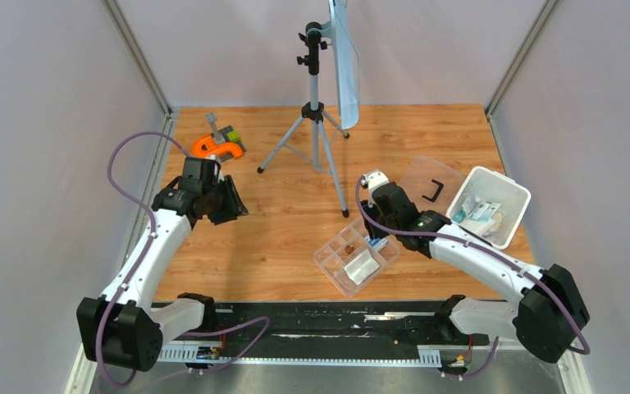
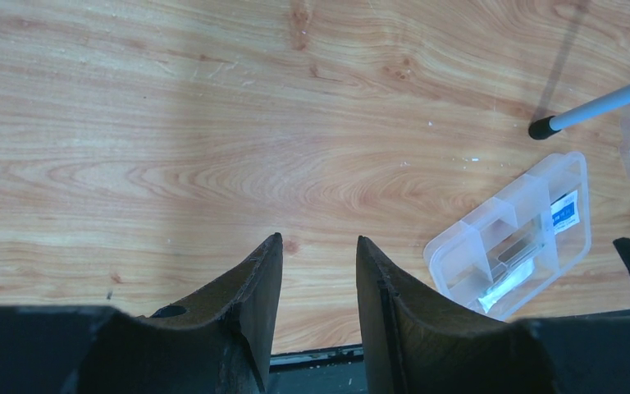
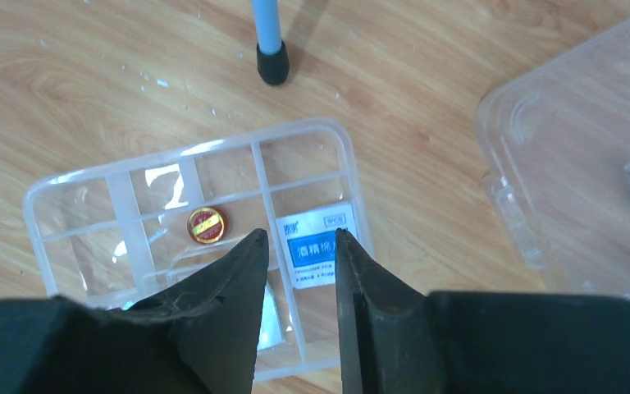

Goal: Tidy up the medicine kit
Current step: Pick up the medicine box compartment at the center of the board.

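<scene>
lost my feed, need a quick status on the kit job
Left gripper open over bare wood. Right gripper open above divided tray, blue-white packet in it below. Tub holds more packets. Tripod foot beyond tray, not touching.

Robot arms: two – left arm [image 1: 143, 254], right arm [image 1: 476, 250]. Pincers: two – left pincer [image 2: 318, 240], right pincer [image 3: 298, 234], two fingers each. White tub [image 1: 502, 180]: one. Clear lid [image 1: 417, 174]: one, with one black handle [image 1: 434, 190]. Divided tray [image 1: 328, 261]: one. In tray: one blue-and-white packet [image 3: 318, 250], one red-and-gold disc [image 3: 206, 225], one pale sachet [image 1: 362, 267]. Packets in tub [image 1: 480, 212]: several, exact count unclear. Tripod [image 1: 315, 115]: one, three legs. Orange-and-grey tool [image 1: 220, 144]: one.
</scene>
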You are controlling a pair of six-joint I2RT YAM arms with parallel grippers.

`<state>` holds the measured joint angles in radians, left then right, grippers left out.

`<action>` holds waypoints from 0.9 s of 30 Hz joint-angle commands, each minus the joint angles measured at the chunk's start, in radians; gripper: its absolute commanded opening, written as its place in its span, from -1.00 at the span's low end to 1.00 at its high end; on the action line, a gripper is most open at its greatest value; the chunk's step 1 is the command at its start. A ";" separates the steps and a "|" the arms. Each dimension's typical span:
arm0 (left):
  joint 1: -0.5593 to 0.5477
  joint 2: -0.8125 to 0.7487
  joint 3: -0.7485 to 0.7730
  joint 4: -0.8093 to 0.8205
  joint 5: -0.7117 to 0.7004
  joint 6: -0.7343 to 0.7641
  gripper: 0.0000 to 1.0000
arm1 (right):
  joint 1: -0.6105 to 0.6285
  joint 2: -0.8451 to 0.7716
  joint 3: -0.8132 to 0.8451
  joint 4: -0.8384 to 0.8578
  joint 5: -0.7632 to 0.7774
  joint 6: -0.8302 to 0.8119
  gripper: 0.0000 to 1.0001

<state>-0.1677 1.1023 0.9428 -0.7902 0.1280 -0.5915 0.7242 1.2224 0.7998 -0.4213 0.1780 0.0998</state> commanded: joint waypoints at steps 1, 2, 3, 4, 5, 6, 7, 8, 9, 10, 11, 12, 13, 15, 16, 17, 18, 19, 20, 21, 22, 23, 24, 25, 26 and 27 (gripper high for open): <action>0.008 0.022 -0.007 0.050 0.025 0.017 -0.07 | -0.010 -0.033 -0.074 0.009 -0.095 0.058 -0.32; 0.008 0.026 -0.005 0.053 0.028 0.016 -0.07 | -0.009 -0.034 -0.081 0.007 -0.118 0.051 -0.33; 0.008 0.034 -0.004 0.059 0.033 0.017 -0.07 | -0.009 -0.031 -0.084 0.009 -0.132 0.044 -0.34; 0.008 0.040 -0.001 0.059 0.034 0.017 -0.07 | -0.009 -0.026 -0.085 0.011 -0.139 0.038 -0.36; 0.008 0.042 0.000 0.061 0.036 0.017 -0.07 | -0.009 -0.019 -0.086 0.012 -0.153 0.026 -0.38; 0.008 0.043 0.002 0.061 0.036 0.016 -0.07 | -0.009 -0.013 -0.087 0.014 -0.160 0.017 -0.38; 0.008 0.043 0.001 0.063 0.035 0.016 -0.07 | -0.009 -0.006 -0.088 0.015 -0.161 0.014 -0.38; 0.008 0.042 0.001 0.063 0.034 0.015 -0.07 | -0.009 -0.001 -0.090 0.016 -0.161 0.010 -0.39; 0.008 0.042 0.001 0.063 0.033 0.016 -0.07 | -0.009 0.003 -0.092 0.015 -0.161 0.005 -0.39; 0.008 0.041 -0.001 0.063 0.032 0.015 -0.07 | -0.009 0.006 -0.093 0.016 -0.162 0.000 -0.39; 0.008 0.042 -0.002 0.063 0.031 0.016 -0.07 | -0.009 0.007 -0.093 0.016 -0.162 -0.009 -0.39; 0.008 0.043 -0.004 0.064 0.031 0.015 -0.07 | -0.009 0.009 -0.093 0.016 -0.162 -0.022 -0.39; 0.008 0.044 -0.005 0.066 0.030 0.016 -0.07 | -0.009 0.010 -0.093 0.016 -0.158 -0.032 -0.39; 0.008 0.048 -0.007 0.070 0.031 0.016 -0.07 | -0.009 0.012 -0.091 0.010 -0.144 -0.061 -0.39; 0.008 0.052 -0.007 0.073 0.031 0.016 -0.07 | -0.009 0.014 -0.090 0.009 -0.134 -0.078 -0.39; 0.008 0.054 -0.007 0.073 0.032 0.016 -0.07 | -0.010 0.017 -0.090 0.007 -0.120 -0.093 -0.38; 0.008 0.057 -0.006 0.076 0.032 0.017 -0.07 | -0.009 0.024 -0.090 0.004 -0.113 -0.121 -0.38; 0.007 0.060 -0.006 0.077 0.032 0.018 -0.07 | -0.010 0.033 -0.090 0.004 -0.110 -0.137 -0.37; 0.008 0.063 -0.004 0.079 0.032 0.018 -0.07 | -0.010 0.044 -0.090 0.003 -0.108 -0.148 -0.35; 0.008 0.065 -0.003 0.080 0.032 0.018 -0.07 | -0.009 0.061 -0.091 0.003 -0.105 -0.153 -0.34; 0.008 0.068 -0.001 0.081 0.032 0.019 -0.07 | -0.010 0.077 -0.090 0.003 -0.102 -0.158 -0.34; 0.007 0.070 0.000 0.081 0.031 0.020 -0.07 | -0.010 0.097 -0.089 0.002 -0.099 -0.161 -0.34; 0.008 0.071 0.001 0.082 0.030 0.020 -0.07 | -0.011 0.112 -0.088 0.003 -0.099 -0.162 -0.34; 0.008 0.071 0.002 0.082 0.030 0.021 -0.07 | -0.011 0.126 -0.088 0.006 -0.098 -0.164 -0.35; 0.008 0.072 0.003 0.082 0.030 0.021 -0.07 | -0.011 0.140 -0.088 0.008 -0.100 -0.165 -0.37; 0.008 0.073 0.003 0.082 0.030 0.023 -0.07 | -0.011 0.149 -0.088 0.011 -0.100 -0.167 -0.39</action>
<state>-0.1677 1.1728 0.9413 -0.7383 0.1524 -0.5915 0.7128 1.3365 0.7055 -0.4320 0.0620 -0.0284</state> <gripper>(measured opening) 0.466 0.322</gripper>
